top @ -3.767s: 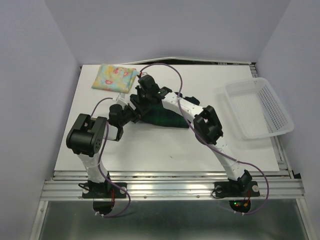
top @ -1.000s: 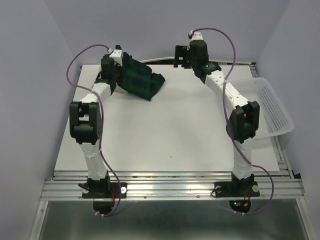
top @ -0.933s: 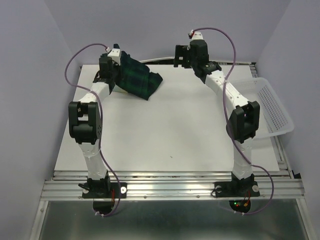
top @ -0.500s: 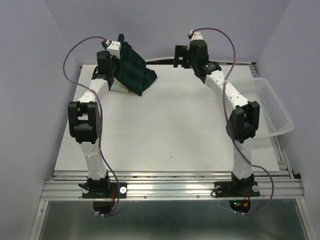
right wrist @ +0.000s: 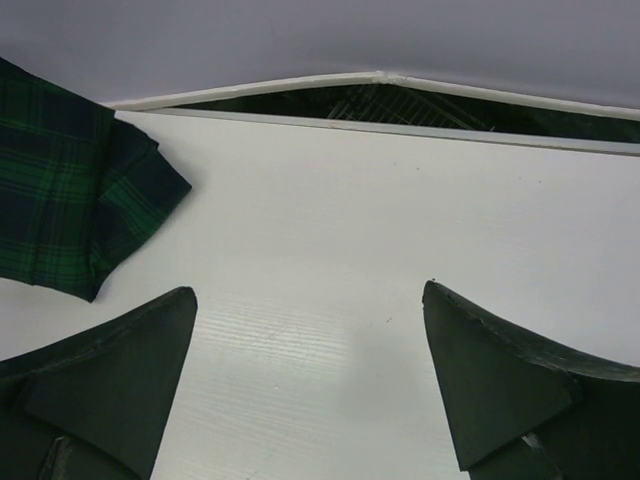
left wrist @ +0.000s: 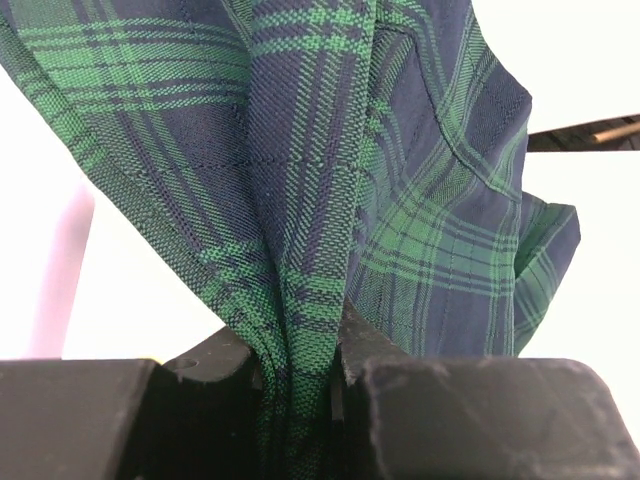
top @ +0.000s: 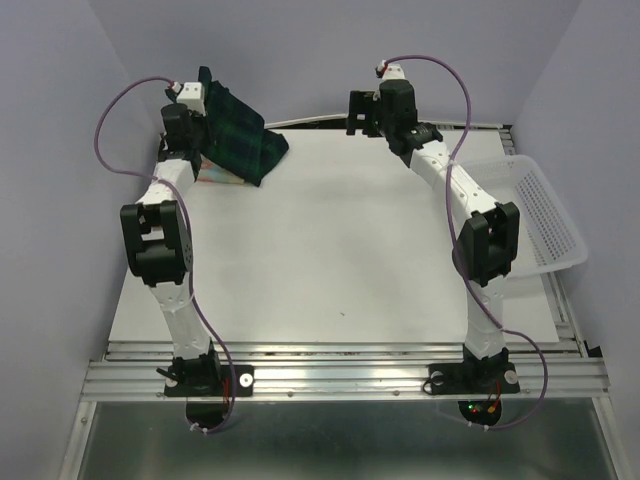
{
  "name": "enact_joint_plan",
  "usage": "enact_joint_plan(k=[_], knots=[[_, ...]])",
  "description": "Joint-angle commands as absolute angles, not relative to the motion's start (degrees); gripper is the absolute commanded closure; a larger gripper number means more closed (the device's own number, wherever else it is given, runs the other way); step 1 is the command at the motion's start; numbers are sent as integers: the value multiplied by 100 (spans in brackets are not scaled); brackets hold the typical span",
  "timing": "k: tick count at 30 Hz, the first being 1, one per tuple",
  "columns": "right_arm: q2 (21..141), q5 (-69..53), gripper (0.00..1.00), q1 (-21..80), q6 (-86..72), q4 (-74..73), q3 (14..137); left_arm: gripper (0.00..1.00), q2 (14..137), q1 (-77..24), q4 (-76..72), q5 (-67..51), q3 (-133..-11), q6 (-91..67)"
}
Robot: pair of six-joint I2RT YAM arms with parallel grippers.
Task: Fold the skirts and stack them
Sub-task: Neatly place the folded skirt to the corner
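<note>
The green-and-navy plaid skirt [top: 240, 140] hangs lifted over the table's back left corner, its lower end drooping toward the table. My left gripper [top: 200, 122] is shut on a bunched fold of it; in the left wrist view the plaid skirt [left wrist: 330, 170] fills the frame, pinched between the fingers of the left gripper [left wrist: 300, 375]. Under the plaid one, a pale edge of the floral skirt [top: 215, 173] shows on the table. My right gripper [top: 356, 112] hovers at the back centre, open and holding nothing. The right wrist view shows the right gripper [right wrist: 310, 300] over bare table, with the plaid skirt [right wrist: 70, 210] to its left.
A white mesh basket [top: 545, 215] sits at the table's right edge, partly over it. The purple walls stand close behind and to the left of the left arm. A dark gap [right wrist: 380, 100] runs along the table's back edge.
The left arm has swung the plaid skirt leftward and higher, bringing it over the floral skirt in the back left corner. The right arm has risen and opened its gripper.
</note>
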State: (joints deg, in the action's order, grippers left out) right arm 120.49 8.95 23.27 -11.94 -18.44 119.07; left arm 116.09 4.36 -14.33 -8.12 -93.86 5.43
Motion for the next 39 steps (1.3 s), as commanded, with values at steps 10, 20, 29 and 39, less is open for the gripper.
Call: enact_joint_plan(k=[10,20,29,39], knots=[[12006,923,0,2312,-985,-1644,11593,97,12638,896,-1793,-422,-9510,-791],[11910,879,0,2312,-1002,-1670,11496,60,12701,949,-1310,-291,-9914,-554],[11830,835,0,2312,-1028,-1670,11426,77,12165,967,-1292,-501,-9870,527],[11812,800,0,2312,-1011,-1670,11294,74,12305,1125,-1537,-386,-9994,352]])
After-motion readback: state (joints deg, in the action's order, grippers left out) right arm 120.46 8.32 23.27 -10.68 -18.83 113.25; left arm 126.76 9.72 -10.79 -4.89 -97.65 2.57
